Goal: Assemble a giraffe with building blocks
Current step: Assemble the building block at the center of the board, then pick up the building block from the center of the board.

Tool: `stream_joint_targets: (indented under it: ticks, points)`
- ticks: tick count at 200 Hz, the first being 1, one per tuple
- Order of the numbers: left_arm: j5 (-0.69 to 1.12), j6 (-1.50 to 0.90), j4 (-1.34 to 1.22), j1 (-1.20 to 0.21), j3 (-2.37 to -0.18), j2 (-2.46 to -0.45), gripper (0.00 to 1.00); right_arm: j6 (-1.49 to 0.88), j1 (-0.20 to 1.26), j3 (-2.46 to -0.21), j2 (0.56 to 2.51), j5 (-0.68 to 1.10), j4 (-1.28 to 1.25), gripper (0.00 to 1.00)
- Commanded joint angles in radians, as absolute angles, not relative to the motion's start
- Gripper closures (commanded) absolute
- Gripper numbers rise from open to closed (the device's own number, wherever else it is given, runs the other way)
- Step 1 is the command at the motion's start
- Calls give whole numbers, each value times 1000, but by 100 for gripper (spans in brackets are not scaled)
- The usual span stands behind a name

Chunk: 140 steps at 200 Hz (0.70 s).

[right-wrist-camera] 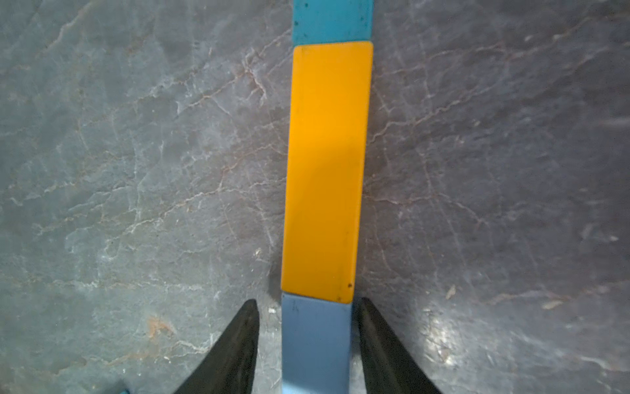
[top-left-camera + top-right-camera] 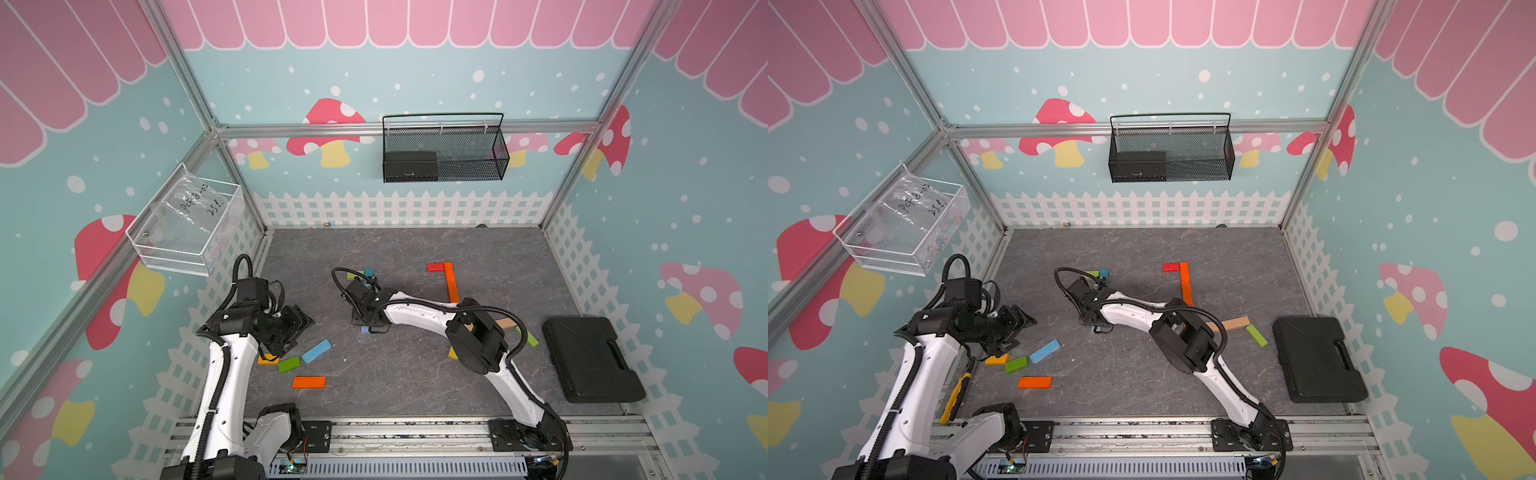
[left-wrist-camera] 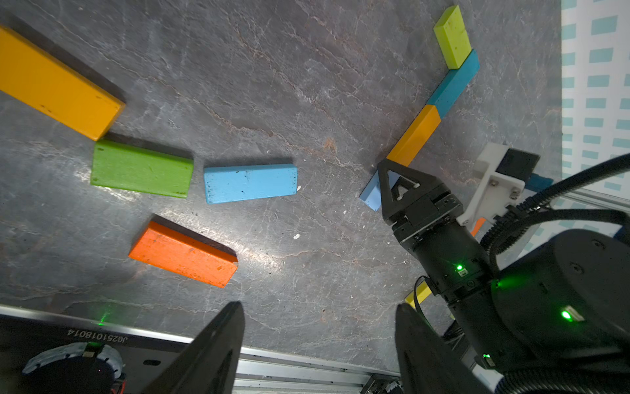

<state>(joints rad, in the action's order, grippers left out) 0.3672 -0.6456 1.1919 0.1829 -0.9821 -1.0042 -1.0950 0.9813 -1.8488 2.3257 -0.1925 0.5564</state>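
- Right wrist view, bottom of frame: right gripper released, jaws parted to either side of the pale blue block, with a sliver of table visible on the frame-left side and next to none on the frame-right; clamping nothing
- Mid-frame just above: yellow block flat on the table, butted end to end against the pale blue block; at the top edge, teal block touching its far end, all in one straight line
- Left wrist view, bottom edge: left gripper wide open, empty, above bare table, touching nothing
- Further up, left half of that frame: orange block, light blue block, green block and loose yellow block, flat, scattered, well apart from the line
- Upper right corner there: lime block touching the far end of the teal block, angled off the line
- In a top view, further back and right of centre: red block touching the end of the orange bars, forming an L
- Step in hand, as judged: letting go of the pale blue block at the near end of the line; giraffe far from finished, with several pieces unplaced
- Next move, as judged: lift straight up without nudging the tighter side, then fetch a loose piece; otherwise risk of skewing the line
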Motion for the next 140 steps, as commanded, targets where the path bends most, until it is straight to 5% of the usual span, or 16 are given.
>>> stream_joint_targets:
  ticks: [1,77,140]
  points:
    - [364,-626,1194,192,-1002,-995,27,-1096,977,-1853,2332,-214,599,45]
    - [184,-647,1259,192,-982,-1061,22,-890,978,-1710,1989,-367,573,37]
    - [70,-729,1315,137,-890,-1132,17,-584,965,-1348,1677,-339,270,40]
